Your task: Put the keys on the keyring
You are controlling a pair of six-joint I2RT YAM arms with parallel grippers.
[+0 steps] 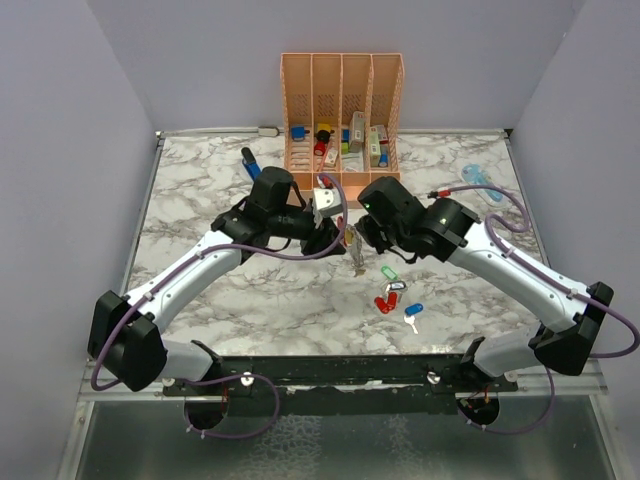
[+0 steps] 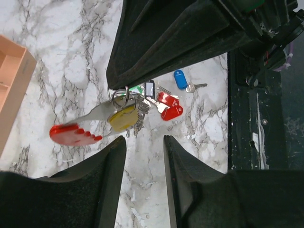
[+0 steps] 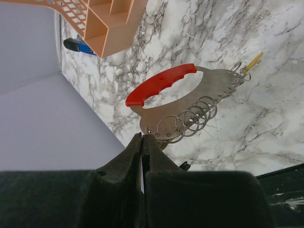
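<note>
My right jaws are pressed together on one corner of the keyring, a flat silvery plate with a red grip and a row of thin wire rings along one edge. It juts out from their tips and seems to hang above the counter. My left jaws are spread and hold nothing; the ring cluster and a yellow-tagged key sit just beyond their tips. The loose keys, red, blue and green, lie on the counter farther out past those tips. I judge the plate stiff, light and slick, likely to swivel in a corner pinch, and the rings thin and springy. The keys look light with smooth plastic heads, so I would pinch flat across a head and leave its hole free.
</note>
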